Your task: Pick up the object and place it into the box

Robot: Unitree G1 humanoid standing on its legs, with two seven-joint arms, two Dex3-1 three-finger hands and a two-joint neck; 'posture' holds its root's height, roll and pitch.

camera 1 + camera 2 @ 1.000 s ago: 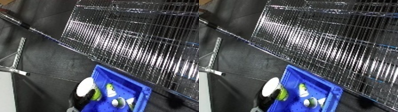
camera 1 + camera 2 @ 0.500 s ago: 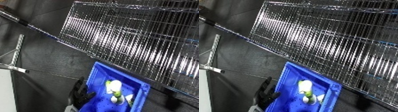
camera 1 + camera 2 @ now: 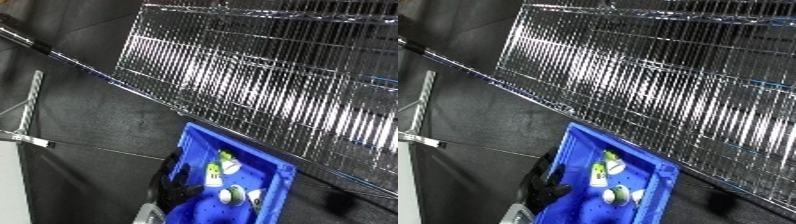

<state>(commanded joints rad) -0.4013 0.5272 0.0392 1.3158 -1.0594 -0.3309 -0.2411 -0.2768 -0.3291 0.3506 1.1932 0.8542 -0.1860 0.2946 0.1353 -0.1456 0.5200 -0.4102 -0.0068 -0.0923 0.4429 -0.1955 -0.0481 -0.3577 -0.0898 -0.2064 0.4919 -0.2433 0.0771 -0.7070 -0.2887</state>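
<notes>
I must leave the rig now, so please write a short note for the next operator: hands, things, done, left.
Left hand: at the blue bin's left wall, dark; fingers hard to read.
Right hand: not in view.
Bin sits beside the wire rack on the dark floor.
Done: small white and green objects lie inside the bin.
Left: no further object is visible outside; check before continuing.

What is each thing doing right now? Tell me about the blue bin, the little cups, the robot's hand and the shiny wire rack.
Blue bin: open on top, holding small items, next to the wire rack.
Small white and green cups: lying inside the bin.
Left hand: black, at the bin's left wall; fingers too dark to read.
Wire rack: nothing on it.
</notes>
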